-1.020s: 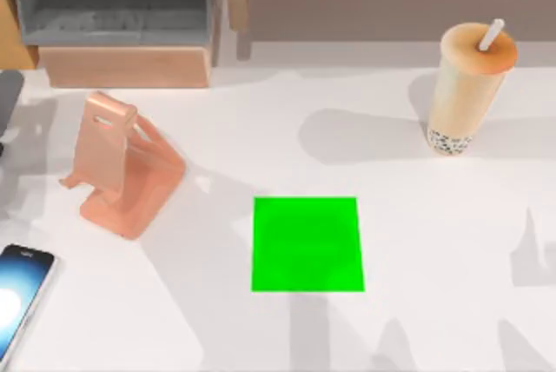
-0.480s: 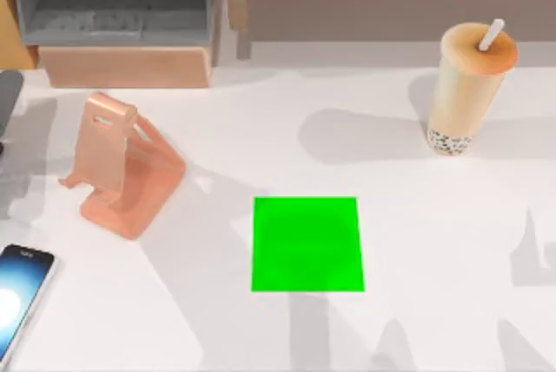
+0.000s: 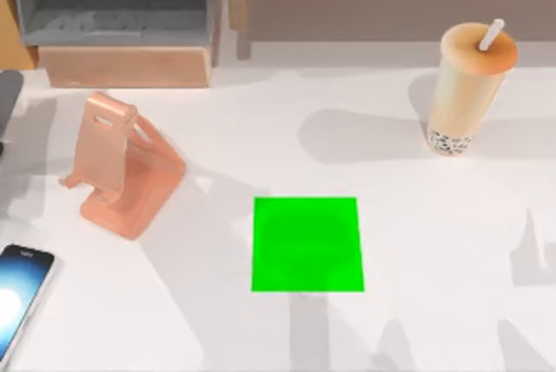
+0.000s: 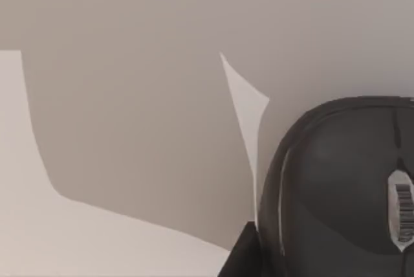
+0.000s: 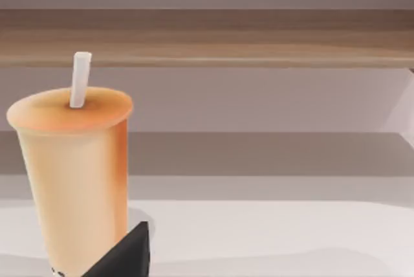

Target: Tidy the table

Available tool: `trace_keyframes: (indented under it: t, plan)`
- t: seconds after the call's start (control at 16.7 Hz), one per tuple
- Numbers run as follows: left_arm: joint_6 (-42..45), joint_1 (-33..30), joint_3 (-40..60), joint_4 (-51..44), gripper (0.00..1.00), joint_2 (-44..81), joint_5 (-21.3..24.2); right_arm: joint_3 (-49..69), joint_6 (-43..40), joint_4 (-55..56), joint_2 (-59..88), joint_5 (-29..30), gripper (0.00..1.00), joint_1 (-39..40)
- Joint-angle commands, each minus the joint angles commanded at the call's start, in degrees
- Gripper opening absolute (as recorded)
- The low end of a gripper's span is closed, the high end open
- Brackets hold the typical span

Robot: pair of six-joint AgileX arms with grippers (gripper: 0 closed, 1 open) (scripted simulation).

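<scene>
No words, brand names or numbers could be read anywhere. The small light patch on the dark grey mouse (image 4: 336,186) in the left wrist view was its scroll wheel, and its ridges carried no legible digits.
</scene>
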Motion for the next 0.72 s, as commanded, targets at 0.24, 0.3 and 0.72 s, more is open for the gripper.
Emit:
trace_keyframes:
  t: [0.24,0.3,0.72]
  plan:
    - [0.2,0.0,4.0,-4.3,0.0,-0.5,0.0,0.0,0.0,0.0,0.0,0.0,1.0,0.0]
    - [0.2,0.0,6.0,-6.7,0.0,-0.8,0.0,0.0,0.0,0.0,0.0,0.0,1.0,0.0]
    - [-0.2,-0.1,17.2,-20.5,0.0,-3.3,0.0,0.0,0.0,0.0,0.0,0.0,1.0,0.0]
